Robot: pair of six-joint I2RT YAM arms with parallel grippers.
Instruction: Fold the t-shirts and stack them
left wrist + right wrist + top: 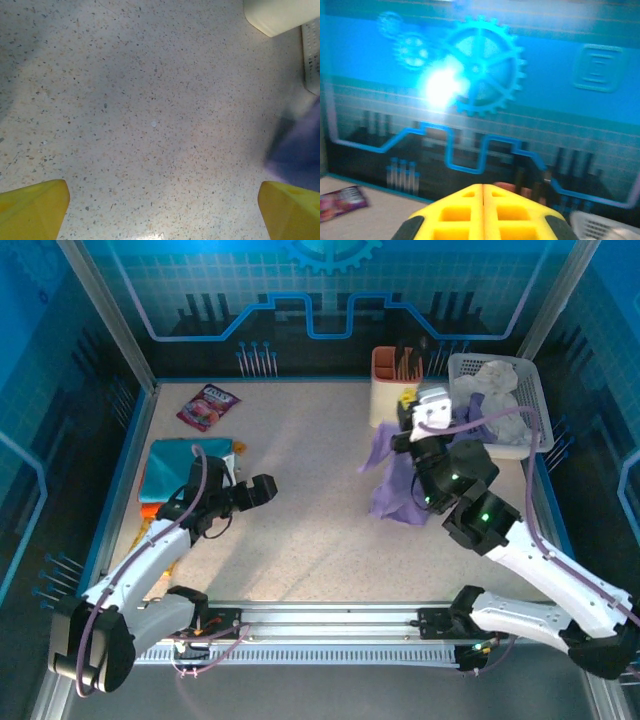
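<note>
Loosely, limp lavender t-shirt [395, 490] draped from pinching right gripper [483, 187], left gripper [161, 187] spread over speckled table [150, 100].

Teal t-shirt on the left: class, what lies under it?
Orange cloth peeks out at the near side of the teal t-shirt, yellow cloth at its far right corner. The rest beneath is covered.

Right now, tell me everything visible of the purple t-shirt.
The purple t-shirt is soft lavender cloth, unfolded, bunched into a crumpled drape on the right of the table, in front of the beige holder and white basket. Its top hangs from the right gripper, whose jaws are shut on it. Its lower edge pools on the surface. From the left wrist it is a blurred purple patch. No lettering readable.
</note>
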